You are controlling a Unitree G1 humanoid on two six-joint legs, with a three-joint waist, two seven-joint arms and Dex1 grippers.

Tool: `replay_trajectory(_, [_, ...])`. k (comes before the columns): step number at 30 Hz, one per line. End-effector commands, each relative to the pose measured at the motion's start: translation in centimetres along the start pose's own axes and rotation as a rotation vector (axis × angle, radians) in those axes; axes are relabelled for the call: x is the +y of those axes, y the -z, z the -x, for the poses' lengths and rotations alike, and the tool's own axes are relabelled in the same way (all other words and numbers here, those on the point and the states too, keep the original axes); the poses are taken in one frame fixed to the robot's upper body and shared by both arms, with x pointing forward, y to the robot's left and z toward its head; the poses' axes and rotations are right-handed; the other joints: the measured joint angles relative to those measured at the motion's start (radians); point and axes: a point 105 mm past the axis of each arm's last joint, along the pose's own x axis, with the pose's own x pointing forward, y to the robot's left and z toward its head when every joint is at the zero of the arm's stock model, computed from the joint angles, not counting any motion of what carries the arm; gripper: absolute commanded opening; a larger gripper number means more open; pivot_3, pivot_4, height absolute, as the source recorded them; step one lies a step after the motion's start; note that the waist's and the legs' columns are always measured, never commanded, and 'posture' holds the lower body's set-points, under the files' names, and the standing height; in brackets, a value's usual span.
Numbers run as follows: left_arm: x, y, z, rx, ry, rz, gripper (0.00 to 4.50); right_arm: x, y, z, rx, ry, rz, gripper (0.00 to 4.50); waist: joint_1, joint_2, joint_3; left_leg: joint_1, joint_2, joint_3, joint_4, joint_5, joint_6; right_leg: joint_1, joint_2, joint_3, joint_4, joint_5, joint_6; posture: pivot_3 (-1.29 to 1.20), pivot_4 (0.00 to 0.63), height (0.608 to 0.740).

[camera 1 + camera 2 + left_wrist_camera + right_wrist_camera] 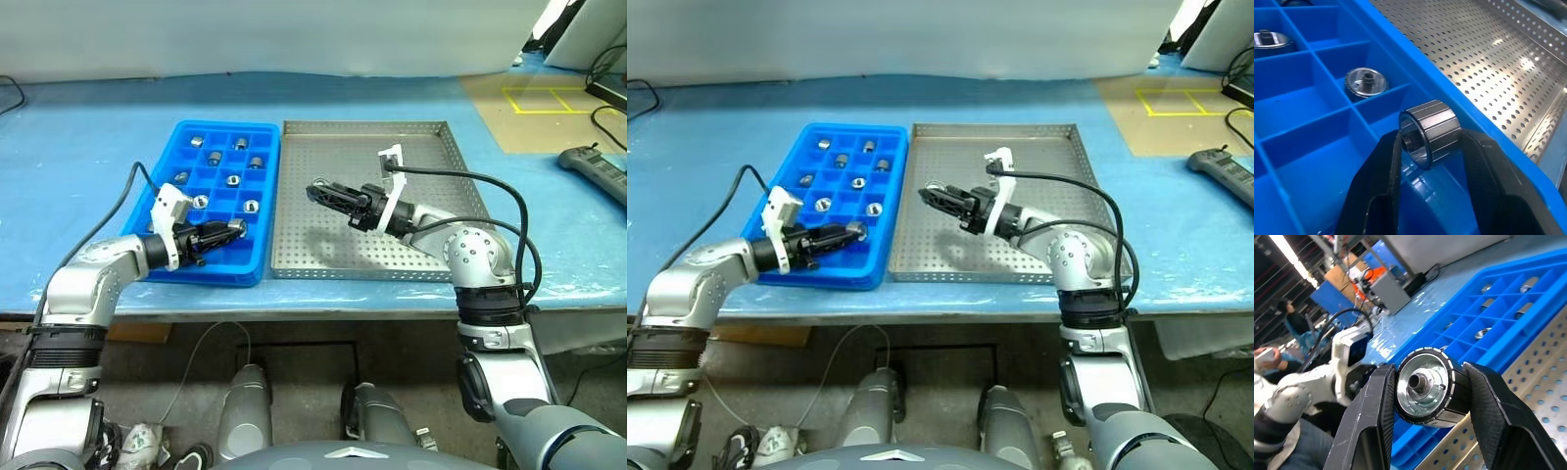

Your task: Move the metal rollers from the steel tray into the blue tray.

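My left gripper is shut on a metal roller and hangs low over the near right corner of the blue tray. Several other metal rollers sit in the blue tray's compartments, one per cell. To its right lies the steel tray, touching it side by side. My right gripper hovers above the steel tray's left half, pointing toward the blue tray. It is shut on a second roller, whose end face with its central hub faces the wrist camera.
Both trays rest on a table with a blue cover. A grey power strip lies at the far right, with yellow tape lines behind it. A person is in the background of the right wrist view.
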Motion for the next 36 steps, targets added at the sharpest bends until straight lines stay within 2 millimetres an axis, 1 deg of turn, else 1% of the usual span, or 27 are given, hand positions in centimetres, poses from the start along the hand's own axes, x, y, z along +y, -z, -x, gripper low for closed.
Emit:
replay_trajectory(1, [1.0,-1.9,0.9,-0.044,-0.062,-0.048,1.46,0.8,0.1,-0.1,0.008,-0.033,0.034,1.77,0.001,0.0,0.0,0.0,0.0,0.0,0.0,0.0,0.0,0.0,0.0,0.0,0.0,0.0,0.0,0.04,0.15,0.74])
replay_trajectory(4, [1.6,-2.2,0.5,-0.07,-0.103,-0.011,1.46,0.5,0.2,-0.2,0.017,-0.018,0.04,1.77,0.007,0.0,0.0,0.0,0.0,0.0,0.001,0.0,0.0,0.0,-0.001,0.0,0.0,0.0,0.0,0.03,0.15,0.74])
replay_trajectory(8, [1.6,-0.8,0.0,-0.012,-0.115,-0.001,1.46,0.2,0.0,-0.1,0.016,-0.006,0.043,1.77,0.017,0.0,0.0,0.001,0.0,0.0,0.001,0.0,0.0,0.0,-0.001,0.0,0.002,0.0,0.0,0.03,0.15,0.74])
replay_trajectory(12, [1.8,-0.9,-0.7,-0.028,-0.131,0.01,1.46,-0.2,0.1,-0.1,0.02,0.018,0.044,1.77,0.018,0.0,0.0,0.001,0.0,0.0,0.001,0.001,-0.001,0.0,-0.001,0.0,0.003,0.0,0.0,0.03,0.15,0.74])
replay_trajectory(14, [1.8,-0.6,-0.8,-0.016,-0.129,0.006,1.46,-0.2,0.0,-0.1,0.019,0.022,0.045,1.77,0.019,0.0,0.0,0.001,0.0,0.0,0.002,0.001,-0.001,0.0,-0.001,0.0,0.004,0.0,0.0,0.03,0.15,0.74])
replay_trajectory(16, [2.1,-0.3,-0.8,-0.01,-0.147,0.005,2.19,-0.3,-0.1,-0.1,0.018,0.029,0.048,1.77,0.018,0.0,0.0,0.001,0.0,0.0,0.002,0.001,-0.001,0.0,-0.001,0.0,0.005,0.0,0.0,0.02,0.15,0.74])
replay_trajectory(17, [2.3,-0.3,-0.8,-0.015,-0.158,0.004,2.46,-0.3,-0.1,-0.1,0.016,0.031,0.049,1.77,0.018,0.0,0.0,0.001,0.0,0.0,0.002,0.001,-0.001,0.0,-0.001,0.0,0.005,0.0,0.0,0.02,0.15,0.74])
replay_trajectory(20, [3.0,-0.8,-0.9,-0.042,-0.191,0.024,3.47,-0.4,-0.4,0.0,0.008,0.036,0.048,1.77,0.019,0.0,0.0,0.002,0.0,0.0,0.002,0.001,-0.002,0.0,-0.001,0.001,0.007,0.0,0.0,0.02,0.15,0.74])
replay_trajectory(21, [3.1,-1.0,-0.9,-0.047,-0.189,0.027,3.47,-0.4,-0.4,0.0,0.007,0.037,0.047,1.77,0.019,0.0,0.0,0.002,0.0,0.0,0.002,0.002,-0.002,0.0,-0.001,0.001,0.007,0.0,0.0,0.02,0.15,0.74])
replay_trajectory(22, [3.0,-1.3,-0.9,-0.055,-0.182,0.023,3.47,-0.4,-0.4,0.0,0.006,0.034,0.047,1.77,0.018,0.0,0.0,0.002,0.0,0.0,0.003,0.002,-0.003,0.0,-0.001,0.001,0.008,0.0,0.0,0.02,0.15,0.74])
replay_trajectory(24, [2.6,-3.1,-0.8,-0.102,-0.153,0.015,3.47,0.0,-0.4,0.1,0.014,0.015,0.046,1.77,0.019,0.0,0.0,0.002,0.0,0.0,0.003,0.002,-0.003,0.0,-0.001,0.001,0.009,0.0,0.0,0.02,0.15,0.74])
replay_trajectory(25, [2.0,-4.3,-0.6,-0.139,-0.114,0.015,3.47,0.4,-0.4,0.1,0.019,-0.012,0.04,1.77,0.019,0.0,0.0,0.002,0.0,-0.001,0.003,0.002,-0.003,0.0,-0.001,0.001,0.009,0.0,0.0,0.02,0.15,0.74])
replay_trajectory(26, [1.6,-5.1,-0.5,-0.162,-0.086,0.016,3.47,0.8,-0.4,0.2,0.023,-0.032,0.035,1.77,0.02,-0.001,0.0,0.002,0.0,-0.001,0.003,0.002,-0.003,0.0,-0.001,0.001,0.009,0.0,0.0,0.02,0.15,0.74])
replay_trajectory(28, [0.6,-7.6,0.4,-0.24,-0.011,0.021,3.47,2.1,-0.9,0.2,0.009,-0.128,-0.029,1.77,0.02,-0.001,0.0,0.002,0.0,-0.001,0.004,0.002,-0.003,-0.001,-0.001,0.001,0.009,0.0,0.0,0.03,0.15,0.74])
replay_trajectory(30, [0.1,-9.1,1.3,-0.289,0.033,0.015,3.47,2.9,-0.8,0.0,0.024,-0.192,-0.056,1.77,0.019,-0.001,0.0,0.002,0.0,-0.001,0.004,0.002,-0.003,-0.001,-0.001,0.001,0.009,0.0,-0.001,0.03,0.15,0.74])
replay_trajectory(32, [-0.4,-7.5,2.3,-0.218,0.061,-0.06,3.47,2.7,0.6,-0.9,0.096,-0.18,-0.029,1.77,0.015,-0.001,-0.001,0.002,0.0,-0.001,0.004,0.002,-0.003,-0.001,-0.001,0.001,0.01,0.0,-0.001,0.04,0.15,0.74])
replay_trajectory(34, [-0.6,-5.9,3.4,-0.153,0.071,-0.091,3.47,3.1,1.3,-1.8,0.124,-0.208,-0.026,1.77,0.006,0.0,-0.002,0.003,0.0,0.0,0.002,0.002,-0.002,-0.001,-0.001,0.002,0.009,-0.001,-0.001,0.06,0.15,0.74])
replay_trajectory(36, [-0.6,-5.3,4.4,-0.141,0.072,-0.095,3.47,3.4,1.7,-2.9,0.137,-0.226,-0.006,1.77,0.01,0.001,-0.002,0.004,0.0,0.0,0.0,0.002,-0.003,-0.002,-0.001,0.001,0.009,-0.002,-0.003,0.08,0.15,0.74])
